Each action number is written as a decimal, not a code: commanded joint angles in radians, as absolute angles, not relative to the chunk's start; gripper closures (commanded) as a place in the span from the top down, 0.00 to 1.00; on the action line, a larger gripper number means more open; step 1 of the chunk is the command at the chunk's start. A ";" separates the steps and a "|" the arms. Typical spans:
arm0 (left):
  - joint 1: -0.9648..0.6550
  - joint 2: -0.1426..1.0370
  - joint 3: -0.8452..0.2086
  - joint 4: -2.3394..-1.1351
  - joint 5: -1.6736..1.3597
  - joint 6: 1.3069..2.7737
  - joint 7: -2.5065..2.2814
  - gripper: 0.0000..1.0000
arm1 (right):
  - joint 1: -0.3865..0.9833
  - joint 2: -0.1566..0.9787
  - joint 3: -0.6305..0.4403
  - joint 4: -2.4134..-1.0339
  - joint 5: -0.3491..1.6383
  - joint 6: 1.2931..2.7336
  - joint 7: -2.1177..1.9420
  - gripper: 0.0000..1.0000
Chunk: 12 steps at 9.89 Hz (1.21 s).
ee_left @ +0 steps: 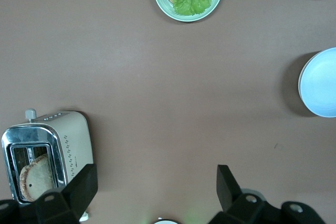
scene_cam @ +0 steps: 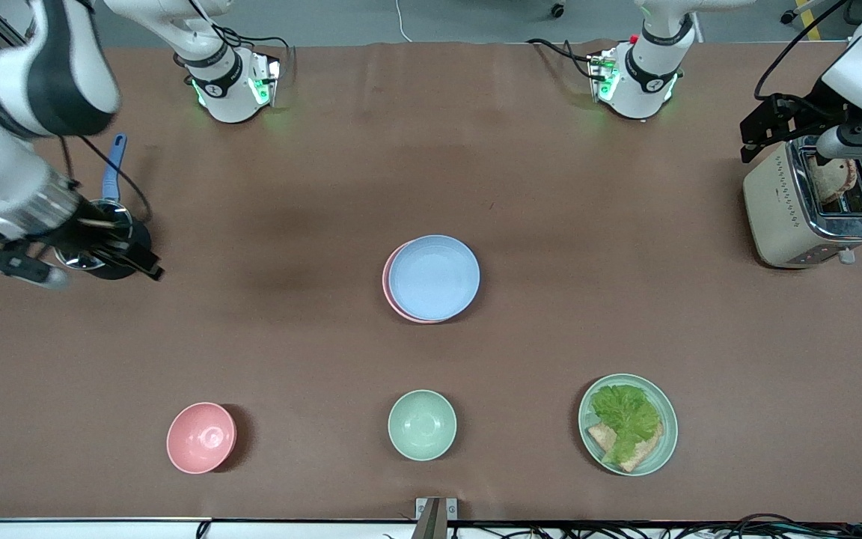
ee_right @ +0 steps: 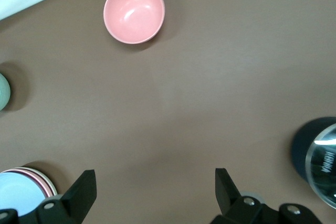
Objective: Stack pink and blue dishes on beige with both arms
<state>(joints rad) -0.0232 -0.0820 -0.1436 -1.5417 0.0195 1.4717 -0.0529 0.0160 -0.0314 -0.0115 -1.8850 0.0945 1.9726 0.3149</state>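
Observation:
A stack of plates lies at the middle of the table. The light blue plate [scene_cam: 435, 277] [ee_left: 320, 82] [ee_right: 18, 195] is on top. Under it only a rim of the pink plate [scene_cam: 388, 288] [ee_right: 46, 184] shows. The beige plate's rim [ee_right: 54, 188] peeks out at the bottom in the right wrist view; the front view hides it. My left gripper [scene_cam: 756, 138] [ee_left: 157, 182] hangs open and empty beside the toaster. My right gripper [scene_cam: 139, 262] [ee_right: 156, 182] is open and empty next to a metal pot. Both are well away from the stack.
A cream toaster [scene_cam: 798, 217] holding bread stands at the left arm's end. A metal pot [scene_cam: 94, 239] with a blue handle stands at the right arm's end. Nearer the front camera sit a pink bowl [scene_cam: 201, 437], a mint bowl [scene_cam: 422, 424] and a mint plate [scene_cam: 669, 434] with lettuce and bread.

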 commanded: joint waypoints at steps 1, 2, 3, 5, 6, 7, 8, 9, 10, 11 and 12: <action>-0.023 -0.035 -0.140 -1.517 0.011 1.451 -0.026 1.00 | 0.025 -0.031 -0.031 -1.711 -0.007 1.773 0.319 1.00; -0.021 -0.034 -0.140 -1.517 0.008 1.450 -0.025 1.00 | 0.025 -0.029 -0.041 -1.642 -0.018 1.702 0.311 1.00; -0.021 -0.034 -0.140 -1.519 0.006 1.450 -0.023 1.00 | 0.023 -0.028 -0.052 -1.585 -0.018 1.653 0.280 1.00; -0.023 -0.032 -0.140 -1.517 0.005 1.450 -0.023 1.00 | 0.021 -0.026 -0.080 -1.481 -0.020 1.529 0.201 1.00; -0.023 -0.032 -0.141 -1.517 0.003 1.450 -0.023 1.00 | 0.020 -0.026 -0.081 -1.458 -0.020 1.482 0.155 1.00; -0.023 -0.032 -0.141 -1.517 0.003 1.450 -0.025 1.00 | 0.020 -0.026 -0.083 -1.456 -0.020 1.476 0.132 1.00; -0.023 -0.032 -0.141 -1.517 0.003 1.450 -0.025 1.00 | 0.018 -0.025 -0.086 -1.456 -0.020 1.476 0.130 1.00; -0.026 -0.026 -0.141 -1.517 -0.008 1.450 -0.031 1.00 | 0.020 -0.025 -0.086 -1.454 -0.021 1.476 0.129 1.00; -0.025 -0.025 -0.141 -1.517 -0.030 1.450 -0.035 1.00 | 0.020 -0.025 -0.086 -1.454 -0.021 1.474 0.111 1.00; -0.023 -0.022 -0.141 -1.517 -0.034 1.450 -0.034 1.00 | 0.020 -0.025 -0.087 -1.454 -0.021 1.473 0.079 1.00; -0.023 -0.021 -0.140 -1.517 -0.034 1.450 -0.035 1.00 | 0.018 -0.025 -0.087 -1.454 -0.021 1.473 0.077 1.00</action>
